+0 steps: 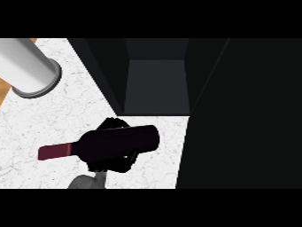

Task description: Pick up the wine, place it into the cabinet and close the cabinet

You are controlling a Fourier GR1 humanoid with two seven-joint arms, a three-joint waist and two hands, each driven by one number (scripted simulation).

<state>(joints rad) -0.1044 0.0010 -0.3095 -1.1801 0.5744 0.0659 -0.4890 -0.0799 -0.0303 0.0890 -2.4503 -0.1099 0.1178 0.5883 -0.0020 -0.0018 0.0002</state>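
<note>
From the head view, one hand (110,166) comes up from the lower edge, its fingers (109,124) curled round the wine bottle (117,142). The bottle lies sideways over the white marble table (42,119), neck pointing left, just before the open dark cabinet (156,84). A silver cylinder (22,66) stands far left.

A white marble counter (42,124) carries a dark cabinet (245,115) standing open at its far right side; a grey cylinder (22,66) shows at the far left corner
</note>
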